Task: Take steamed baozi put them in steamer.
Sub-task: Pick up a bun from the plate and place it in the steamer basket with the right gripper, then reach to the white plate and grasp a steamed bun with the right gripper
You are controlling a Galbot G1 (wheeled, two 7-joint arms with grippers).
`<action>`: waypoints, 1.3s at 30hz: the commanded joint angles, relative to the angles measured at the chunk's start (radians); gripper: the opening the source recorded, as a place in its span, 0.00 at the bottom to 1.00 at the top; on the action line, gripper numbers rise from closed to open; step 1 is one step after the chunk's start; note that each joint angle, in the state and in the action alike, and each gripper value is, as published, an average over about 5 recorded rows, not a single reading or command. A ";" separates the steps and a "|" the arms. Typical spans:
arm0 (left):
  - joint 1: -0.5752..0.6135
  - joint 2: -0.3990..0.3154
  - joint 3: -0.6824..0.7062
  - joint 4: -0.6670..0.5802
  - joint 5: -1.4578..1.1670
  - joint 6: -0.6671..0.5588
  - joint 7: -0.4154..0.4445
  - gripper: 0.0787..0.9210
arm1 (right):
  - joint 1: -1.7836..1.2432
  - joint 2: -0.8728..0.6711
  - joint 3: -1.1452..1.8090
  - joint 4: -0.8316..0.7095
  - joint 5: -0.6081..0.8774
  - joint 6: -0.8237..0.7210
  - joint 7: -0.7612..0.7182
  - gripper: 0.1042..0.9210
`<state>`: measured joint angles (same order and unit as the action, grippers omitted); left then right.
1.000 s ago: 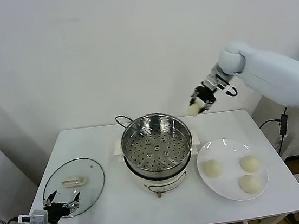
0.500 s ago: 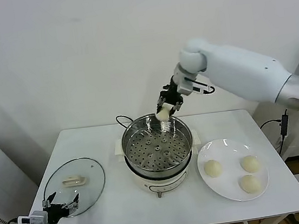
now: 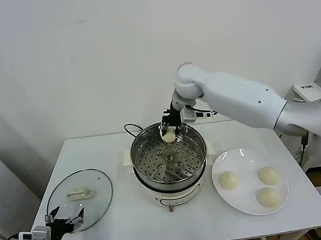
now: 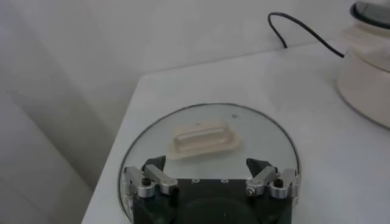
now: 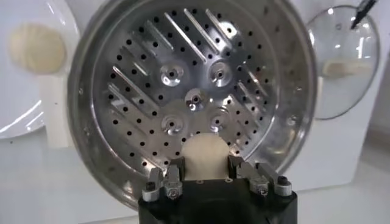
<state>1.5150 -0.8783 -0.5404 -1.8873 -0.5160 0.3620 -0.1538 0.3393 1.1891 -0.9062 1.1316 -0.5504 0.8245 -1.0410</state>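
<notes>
Your right gripper [image 3: 168, 132] is clenched on one steamed baozi [image 3: 168, 135], held above the far rim of the steamer [image 3: 169, 160], over its perforated tray [image 5: 189, 91]. The steamer stands at the middle of the table [image 3: 131, 217]. Three more baozi [image 3: 228, 180] lie on the white plate [image 3: 244, 159] toward the table's right edge. Your left gripper [image 4: 210, 178] is parked at the near left corner, fingers spread wide, empty, just beside the glass lid [image 4: 213, 131].
</notes>
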 commanded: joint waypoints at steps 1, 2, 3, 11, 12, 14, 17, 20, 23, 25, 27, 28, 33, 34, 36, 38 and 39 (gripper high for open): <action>-0.006 -0.002 0.004 0.001 0.000 0.003 0.000 0.88 | -0.114 0.041 0.072 -0.026 -0.167 0.048 0.022 0.41; -0.007 -0.003 0.004 0.000 0.000 0.003 0.000 0.88 | -0.117 0.045 0.076 -0.031 -0.171 0.048 0.022 0.41; -0.008 -0.003 0.005 0.000 0.000 0.003 0.000 0.88 | -0.119 0.049 0.078 -0.034 -0.175 0.048 0.022 0.41; -0.005 0.000 0.002 -0.002 -0.005 0.000 0.000 0.88 | -0.125 0.051 0.076 -0.041 -0.176 0.048 0.022 0.43; -0.004 0.000 0.001 -0.003 -0.006 -0.001 0.000 0.88 | -0.124 0.050 0.075 -0.040 -0.171 0.048 0.022 0.45; 0.000 -0.001 -0.003 -0.006 -0.008 -0.003 0.000 0.88 | -0.119 0.047 0.069 -0.039 -0.143 0.048 0.021 0.50; 0.006 -0.003 -0.008 -0.012 -0.010 -0.003 0.000 0.88 | -0.089 0.039 0.053 -0.040 -0.054 0.048 0.015 0.61; 0.009 -0.005 -0.012 -0.020 -0.010 -0.001 -0.001 0.88 | -0.013 0.011 0.018 -0.038 0.116 0.039 -0.021 0.71; 0.009 -0.006 -0.014 -0.028 -0.010 0.002 -0.002 0.88 | 0.101 -0.047 -0.066 -0.030 0.345 -0.036 -0.061 0.81; 0.009 -0.006 -0.014 -0.033 -0.010 0.004 -0.003 0.88 | 0.171 -0.095 -0.134 -0.022 0.484 -0.125 -0.080 0.86; 0.009 -0.006 -0.014 -0.037 -0.011 0.005 -0.003 0.88 | 0.238 -0.149 -0.207 -0.019 0.601 -0.230 -0.103 0.87; 0.009 -0.006 -0.014 -0.038 -0.011 0.005 -0.003 0.88 | 0.265 -0.170 -0.237 -0.022 0.639 -0.273 -0.116 0.88; 0.010 -0.005 -0.012 -0.042 -0.011 0.006 -0.003 0.88 | 0.435 -0.273 -0.447 -0.035 0.850 -0.509 -0.179 0.88; 0.010 -0.005 -0.013 -0.043 -0.011 0.006 -0.003 0.88 | 0.460 -0.292 -0.487 -0.029 0.892 -0.555 -0.188 0.88; 0.011 -0.005 -0.013 -0.043 -0.011 0.006 -0.003 0.88 | 0.492 -0.332 -0.557 -0.012 0.968 -0.638 -0.198 0.88; 0.013 -0.005 -0.014 -0.043 -0.011 0.005 -0.003 0.88 | 0.507 -0.374 -0.610 0.007 1.026 -0.701 -0.198 0.88; 0.014 -0.005 -0.014 -0.044 -0.011 0.005 -0.003 0.88 | 0.511 -0.394 -0.632 0.018 1.048 -0.723 -0.195 0.88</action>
<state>1.5261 -0.8833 -0.5531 -1.9263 -0.5261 0.3680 -0.1567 0.6499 0.9722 -1.2416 1.1191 0.0966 0.7365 -1.1744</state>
